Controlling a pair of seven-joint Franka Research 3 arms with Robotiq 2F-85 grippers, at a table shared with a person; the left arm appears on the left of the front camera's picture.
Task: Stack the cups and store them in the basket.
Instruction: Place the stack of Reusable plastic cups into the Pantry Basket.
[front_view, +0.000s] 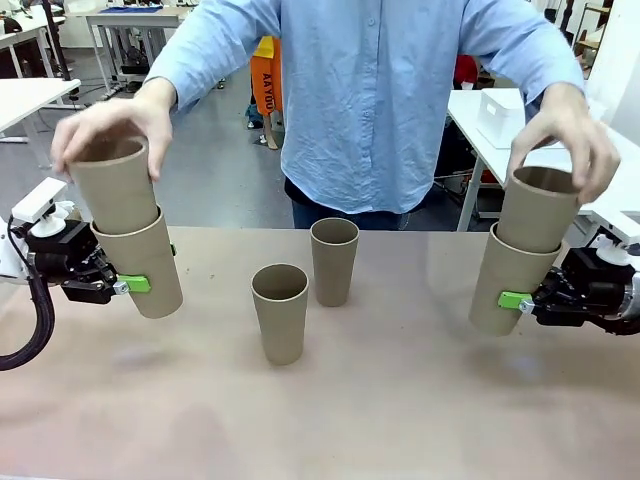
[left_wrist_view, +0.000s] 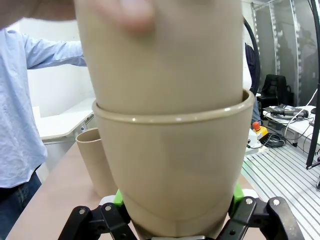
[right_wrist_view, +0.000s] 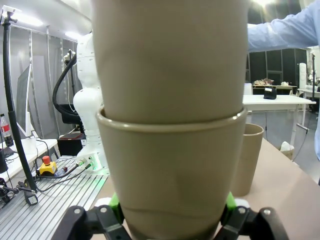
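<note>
My left gripper (front_view: 135, 284) is shut on a tan cup (front_view: 148, 262) held tilted above the table's left side. A person's hand lowers a second cup (front_view: 113, 185) into it. At the right, my right gripper (front_view: 515, 300) is shut on another cup (front_view: 508, 282), and the person's other hand pushes a cup (front_view: 541, 208) into that one. Each wrist view shows the nested pair close up: lower cup (left_wrist_view: 175, 165) under the upper cup (left_wrist_view: 165, 55), and lower cup (right_wrist_view: 172, 165) under the upper cup (right_wrist_view: 170, 55). Two more cups (front_view: 281, 312) (front_view: 333, 260) stand upright mid-table. The basket is out of view.
The person stands at the far edge of the brown table (front_view: 400, 400), arms spread over both grippers. Bare tabletop lies in front of the two standing cups. White tables stand in the background.
</note>
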